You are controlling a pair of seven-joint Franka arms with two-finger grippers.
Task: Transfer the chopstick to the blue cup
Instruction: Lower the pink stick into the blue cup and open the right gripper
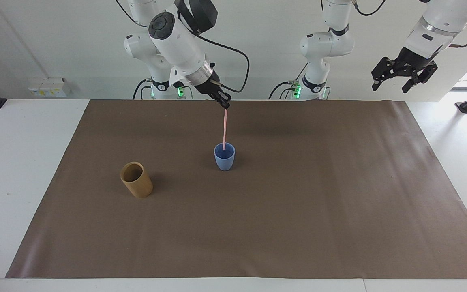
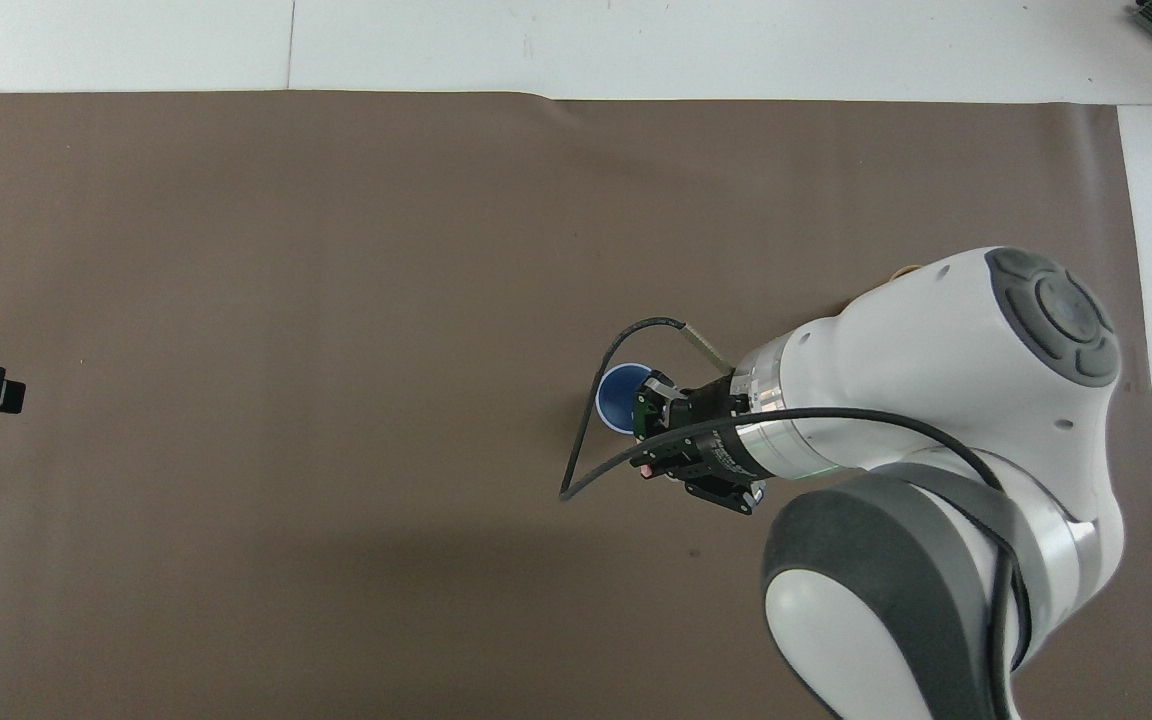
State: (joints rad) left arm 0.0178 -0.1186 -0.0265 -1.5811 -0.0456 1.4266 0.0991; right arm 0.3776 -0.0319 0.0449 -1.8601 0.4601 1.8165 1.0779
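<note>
Brown paper point(image 1: 298, 211) covers the desk point(image 1: 18, 162). At its centre, the right gripper point(image 1: 226, 106) pinches the thin pale pink chopstick point(image 1: 225, 129), its lower end in the small light-blue cup point(image 1: 224, 159). At two o'clock the left gripper point(image 1: 395, 83) waits, fingers wide.

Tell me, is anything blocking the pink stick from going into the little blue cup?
Nothing visible. The right pincer, shut on the thin pale pink chopstick, holds it almost upright with its lower tip already at the mouth of the small light-blue plastic cup. The tan-brown cylindrical cup stands apart.

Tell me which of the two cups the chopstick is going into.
The blue cup: the chopstick hangs into its mouth. The tan cup stands apart.
</note>
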